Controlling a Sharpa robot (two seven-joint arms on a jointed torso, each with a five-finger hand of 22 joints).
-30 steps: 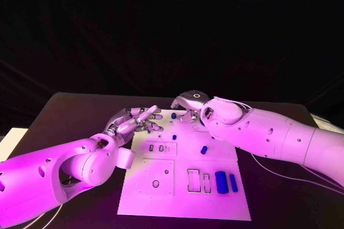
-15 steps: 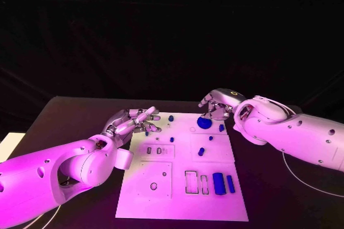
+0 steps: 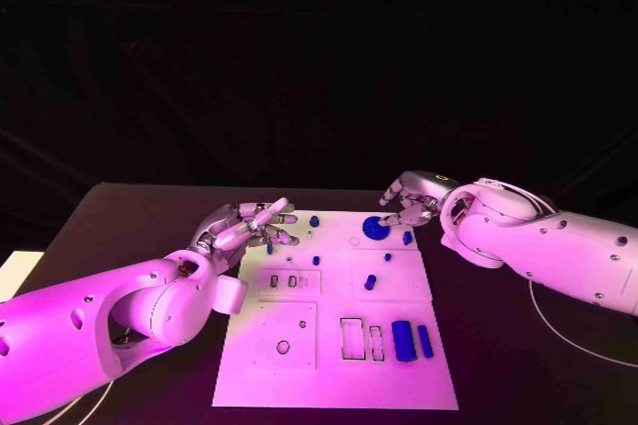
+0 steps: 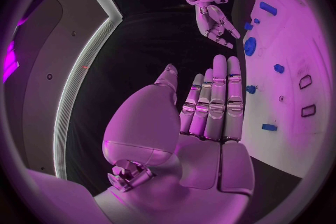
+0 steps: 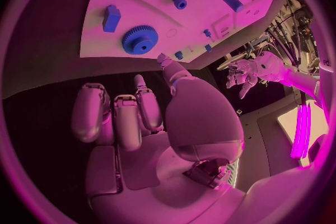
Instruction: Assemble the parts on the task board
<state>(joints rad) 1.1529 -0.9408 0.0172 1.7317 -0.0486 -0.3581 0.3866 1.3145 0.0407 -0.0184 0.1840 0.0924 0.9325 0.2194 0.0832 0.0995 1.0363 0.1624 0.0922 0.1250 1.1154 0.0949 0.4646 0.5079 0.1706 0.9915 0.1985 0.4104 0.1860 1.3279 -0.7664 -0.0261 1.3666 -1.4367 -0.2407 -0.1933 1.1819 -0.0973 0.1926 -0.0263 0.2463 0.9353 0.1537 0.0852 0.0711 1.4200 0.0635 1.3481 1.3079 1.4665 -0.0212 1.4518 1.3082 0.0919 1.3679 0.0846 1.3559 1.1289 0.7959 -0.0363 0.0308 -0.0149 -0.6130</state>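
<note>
Fingers of left hand extended, of right hand curled, both holding nothing: right hand (image 3: 407, 204) at task board (image 3: 333, 370) far edge beside gear (image 3: 376, 227), left hand (image 3: 250, 224) over left edge

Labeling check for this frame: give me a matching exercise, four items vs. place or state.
Items:
1. blue gear
2. two long blue bars
3. left hand
4. right hand

Places or states:
A. near right part of the task board, side by side
B. over the board's far left edge, holding nothing
C. flat on the board's far right part
D. beside the board's far right corner, fingers just behind the gear

Pairs: 1-C, 2-A, 3-B, 4-D
</note>
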